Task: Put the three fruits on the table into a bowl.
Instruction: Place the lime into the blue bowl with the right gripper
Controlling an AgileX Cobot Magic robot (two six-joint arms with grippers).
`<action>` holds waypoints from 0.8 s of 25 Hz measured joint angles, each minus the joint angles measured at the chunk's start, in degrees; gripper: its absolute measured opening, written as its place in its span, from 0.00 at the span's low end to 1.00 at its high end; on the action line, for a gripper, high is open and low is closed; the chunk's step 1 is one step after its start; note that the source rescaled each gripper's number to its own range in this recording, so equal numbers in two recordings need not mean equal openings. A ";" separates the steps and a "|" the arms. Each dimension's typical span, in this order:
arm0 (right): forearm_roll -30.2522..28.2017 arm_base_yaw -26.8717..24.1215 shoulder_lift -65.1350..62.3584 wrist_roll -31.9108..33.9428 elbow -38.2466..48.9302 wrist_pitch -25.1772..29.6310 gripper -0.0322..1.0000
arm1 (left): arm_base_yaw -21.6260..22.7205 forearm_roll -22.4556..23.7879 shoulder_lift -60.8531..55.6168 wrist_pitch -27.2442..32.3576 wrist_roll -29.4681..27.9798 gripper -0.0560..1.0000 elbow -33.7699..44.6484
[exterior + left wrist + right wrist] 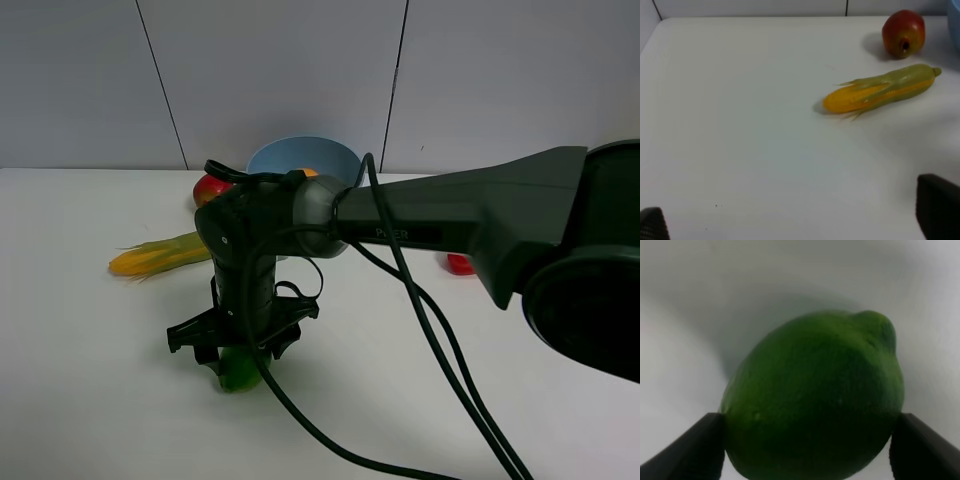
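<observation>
On white table (pixel 90 380), right pincer (pixel 807 450) clamps lime (pixel 812 395)

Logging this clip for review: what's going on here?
The right gripper has its fingers against both sides of a glossy green oval lime-like fruit that sits on the white tabletop. The left gripper hangs open over the table, facing a yellow-green corn cob and a small round red pomegranate-like fruit. An orange-yellow fruit shows at the rim of the light-blue bowl, apparently inside, so two fruits seem left to go.
</observation>
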 joint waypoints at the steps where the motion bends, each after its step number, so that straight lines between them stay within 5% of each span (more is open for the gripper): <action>1: 0.07 0.00 0.00 0.06 0.00 0.05 0.09 | 0.00 0.00 0.00 0.00 0.00 1.00 0.00; 20: -0.05 -0.38 -2.06 0.08 0.01 -0.38 0.04 | 0.00 0.00 0.00 0.00 0.00 1.00 0.00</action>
